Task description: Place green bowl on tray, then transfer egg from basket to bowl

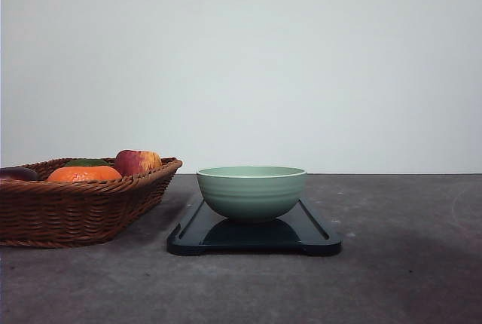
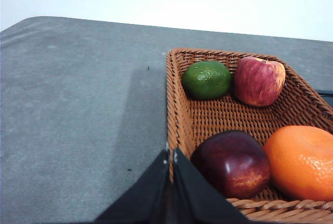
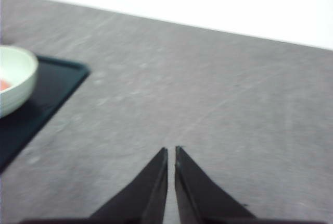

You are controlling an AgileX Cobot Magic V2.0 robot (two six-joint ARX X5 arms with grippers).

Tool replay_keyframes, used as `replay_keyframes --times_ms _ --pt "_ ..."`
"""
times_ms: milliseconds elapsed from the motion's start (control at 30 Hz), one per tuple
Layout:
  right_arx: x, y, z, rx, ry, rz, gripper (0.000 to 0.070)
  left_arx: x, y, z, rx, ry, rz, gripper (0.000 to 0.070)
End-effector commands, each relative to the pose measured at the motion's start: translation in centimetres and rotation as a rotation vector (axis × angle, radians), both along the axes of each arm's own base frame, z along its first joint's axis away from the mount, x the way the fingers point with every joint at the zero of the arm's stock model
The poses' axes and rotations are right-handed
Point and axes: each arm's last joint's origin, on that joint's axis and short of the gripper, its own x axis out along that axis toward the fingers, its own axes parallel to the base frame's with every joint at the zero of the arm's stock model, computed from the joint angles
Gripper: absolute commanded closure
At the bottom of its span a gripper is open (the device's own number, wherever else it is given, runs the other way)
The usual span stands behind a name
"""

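Observation:
The green bowl (image 1: 251, 192) stands upright on the dark tray (image 1: 316, 237) at the table's middle. The brown wicker basket (image 1: 75, 211) sits to the left of the tray. In the right wrist view, the bowl (image 3: 15, 78) holds a small reddish patch (image 3: 3, 85) at the frame's edge; I cannot tell whether it is the egg. My left gripper (image 2: 171, 153) is shut and empty, its tips over the basket's rim (image 2: 174, 104). My right gripper (image 3: 171, 149) is shut and empty over bare table to the right of the tray (image 3: 52, 88).
The basket holds a green lime (image 2: 206, 79), a red apple (image 2: 258, 81), a dark red apple (image 2: 231, 162) and an orange (image 2: 302, 161). Grey tabletop (image 1: 407, 264) stretches right of the tray. A white wall stands behind the table.

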Motion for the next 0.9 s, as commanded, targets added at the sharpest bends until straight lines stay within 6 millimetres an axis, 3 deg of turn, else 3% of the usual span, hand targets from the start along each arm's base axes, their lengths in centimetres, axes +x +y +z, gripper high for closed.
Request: replay_keyframes --times_ms 0,333,867 --pt "-0.1 -0.2 -0.3 0.004 -0.017 -0.014 0.0683 0.1 0.0 -0.7 0.013 0.025 -0.003 0.0700" --pt "-0.5 -0.7 -2.1 0.033 -0.049 -0.071 0.0683 0.1 0.0 -0.7 0.013 0.025 -0.002 0.0700" --pt "-0.6 -1.0 -1.9 0.039 -0.075 -0.098 0.0684 0.1 0.0 -0.7 0.013 0.025 -0.003 0.0700"
